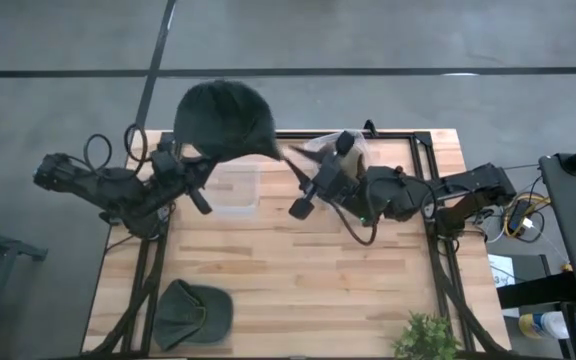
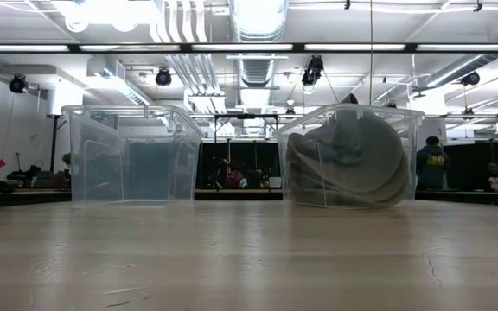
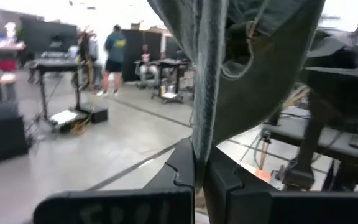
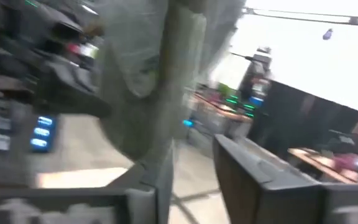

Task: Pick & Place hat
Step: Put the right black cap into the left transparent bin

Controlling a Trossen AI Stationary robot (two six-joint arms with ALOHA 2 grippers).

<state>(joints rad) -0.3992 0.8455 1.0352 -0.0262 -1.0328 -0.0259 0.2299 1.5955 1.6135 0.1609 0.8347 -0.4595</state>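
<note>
Left gripper: fingers pinching dark hat, held aloft at table's 11 o'clock over clear bin. Right gripper: fingers spread, table's 12 o'clock. Second hat: table's 7 o'clock.

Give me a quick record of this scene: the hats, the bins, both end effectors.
held hat: dark, raised off the table
left end effector: shut on held hat
right end effector: open, close beside it
empty bin: clear, on the table
full bin: clear, grey hat inside
green hat: flat on the table, apart from the bins
</note>
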